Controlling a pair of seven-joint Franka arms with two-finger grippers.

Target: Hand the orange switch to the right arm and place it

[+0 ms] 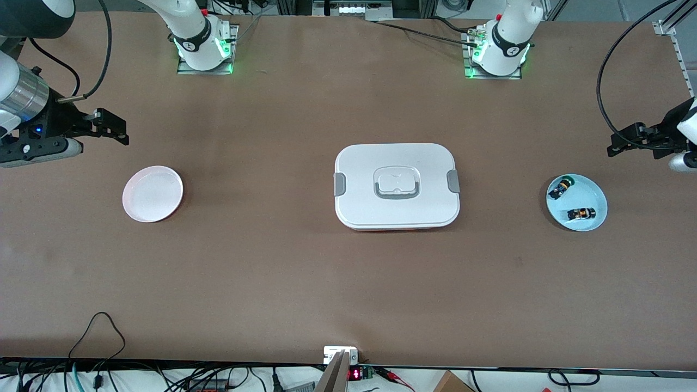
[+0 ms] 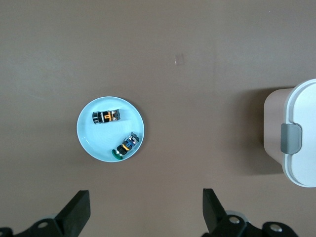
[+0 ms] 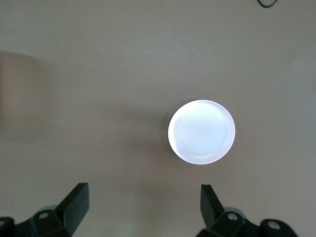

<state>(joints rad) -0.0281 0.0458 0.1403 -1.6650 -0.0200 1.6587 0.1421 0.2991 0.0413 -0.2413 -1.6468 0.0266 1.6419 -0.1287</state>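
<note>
The orange switch (image 1: pixel 581 213) lies on its side in a light blue plate (image 1: pixel 593 191) at the left arm's end of the table. It also shows in the left wrist view (image 2: pixel 106 116). A green-capped switch (image 1: pixel 561 188) lies beside it in the same plate (image 2: pixel 89 140). My left gripper (image 1: pixel 626 142) hangs open and empty over bare table beside the blue plate; its fingers (image 2: pixel 76 210) frame bare table. My right gripper (image 1: pixel 117 130) is open and empty over bare table beside a white plate (image 1: pixel 152 193), which also shows in the right wrist view (image 3: pixel 201 132).
A white lidded box (image 1: pixel 396 186) with grey clips and a handle stands mid-table between the two plates; its end shows in the left wrist view (image 2: pixel 296 133). Cables lie along the table's edge nearest the front camera.
</note>
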